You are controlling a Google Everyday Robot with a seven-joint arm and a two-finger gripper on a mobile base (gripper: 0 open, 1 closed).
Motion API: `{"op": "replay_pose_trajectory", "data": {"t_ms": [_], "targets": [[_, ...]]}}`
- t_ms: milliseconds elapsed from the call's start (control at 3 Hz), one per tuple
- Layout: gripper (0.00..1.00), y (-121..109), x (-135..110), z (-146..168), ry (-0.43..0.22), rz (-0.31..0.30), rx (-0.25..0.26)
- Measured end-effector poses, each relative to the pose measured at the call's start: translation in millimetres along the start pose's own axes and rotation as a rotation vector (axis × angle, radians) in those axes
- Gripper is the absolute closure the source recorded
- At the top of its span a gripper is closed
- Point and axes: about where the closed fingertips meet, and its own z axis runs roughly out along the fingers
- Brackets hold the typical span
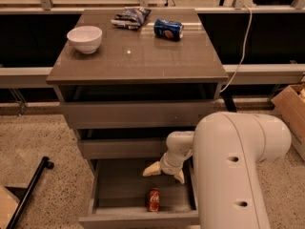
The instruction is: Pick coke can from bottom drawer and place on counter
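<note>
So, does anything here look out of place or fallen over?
Both cans: the blue Pepsi can lies on its side at the back of the counter. The coke can lies on its side in the open bottom drawer, and the gripper is open over that drawer.

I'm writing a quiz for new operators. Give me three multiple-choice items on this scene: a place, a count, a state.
1. Where is the coke can? A on the counter; B in the bottom drawer; C in the gripper.
2. Things on the counter? A two; B three; C five.
3. The gripper over that drawer is: A open; B shut on the can; C unseen.
Answers: B, it lies near the drawer's front; B, bowl, bag, blue can; A, fingers spread, empty.
</note>
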Motion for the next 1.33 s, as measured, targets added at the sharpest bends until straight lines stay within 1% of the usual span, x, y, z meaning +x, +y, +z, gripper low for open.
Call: {"op": "replay_pose_trajectory", "data": {"t_ms": [333,667,1000,1333], "targets": [[0.00,-2.4,1.8,5.5,0.007,0.003,0.002],[0.00,0.9,2.8,26.0,0.023,0.026,-0.032],[0.00,6.7,6.6,59.7,0.042,0.030,-0.051],[0.00,10.0,9.9,109.8,0.079,0.039,-0.092]]}}
